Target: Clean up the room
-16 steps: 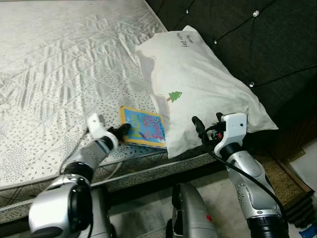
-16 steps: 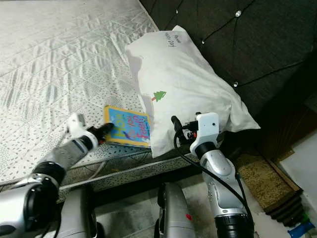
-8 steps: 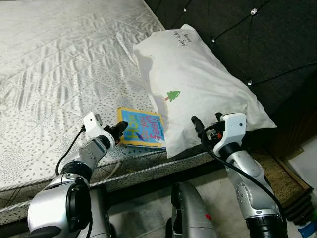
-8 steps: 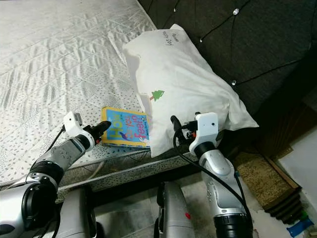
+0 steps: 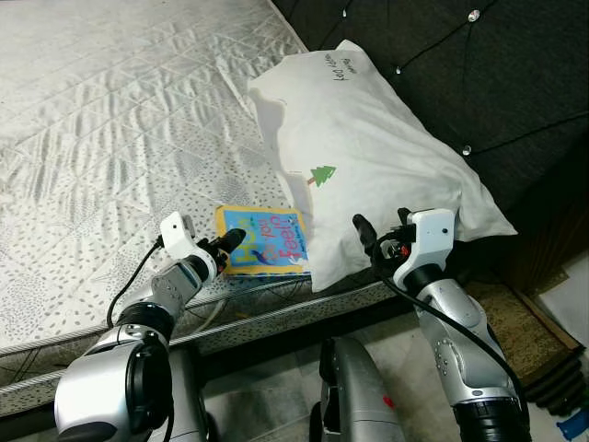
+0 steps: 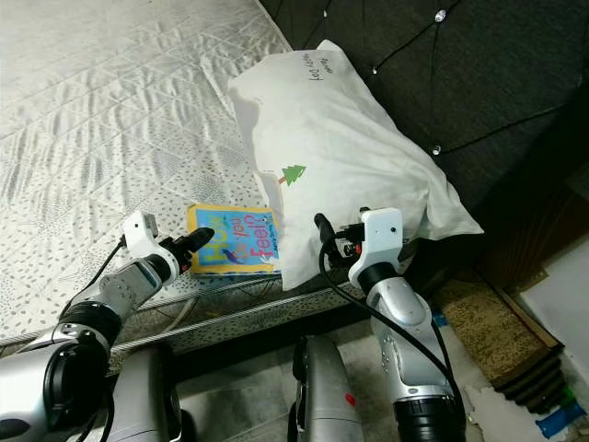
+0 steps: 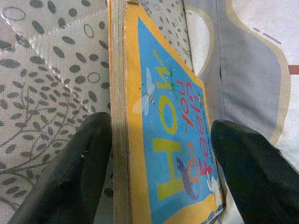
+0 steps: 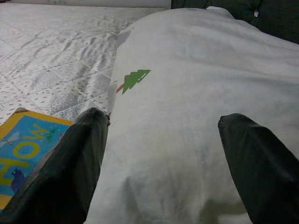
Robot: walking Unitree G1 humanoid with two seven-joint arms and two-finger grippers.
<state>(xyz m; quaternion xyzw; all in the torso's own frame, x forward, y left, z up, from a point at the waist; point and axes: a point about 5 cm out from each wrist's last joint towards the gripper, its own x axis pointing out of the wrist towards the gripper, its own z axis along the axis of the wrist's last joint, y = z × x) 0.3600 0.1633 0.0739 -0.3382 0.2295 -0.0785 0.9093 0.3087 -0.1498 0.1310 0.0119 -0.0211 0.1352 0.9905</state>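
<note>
A picture book (image 5: 264, 241) with a blue cover and yellow border lies flat on the mattress near its front edge, one end lying against a large white pillow (image 5: 368, 152) with a small green tree print. My left gripper (image 5: 232, 242) is open at the book's near corner. In the left wrist view the book (image 7: 163, 135) lies between its two black fingers (image 7: 74, 172), one of them along the book's edge. My right gripper (image 5: 377, 232) is open just in front of the pillow's near end, and the pillow (image 8: 187, 107) fills the space ahead of it.
The quilted grey mattress (image 5: 110, 120) stretches away to the left. A dark tufted headboard (image 5: 460, 64) rises behind the pillow. Below the bed's front rail (image 5: 276, 318) are a tiled floor and a brown mat (image 5: 525, 336) at the right.
My left gripper has dropped lower and pushed slightly forward onto the book's near corner. The right arm has hardly moved.
</note>
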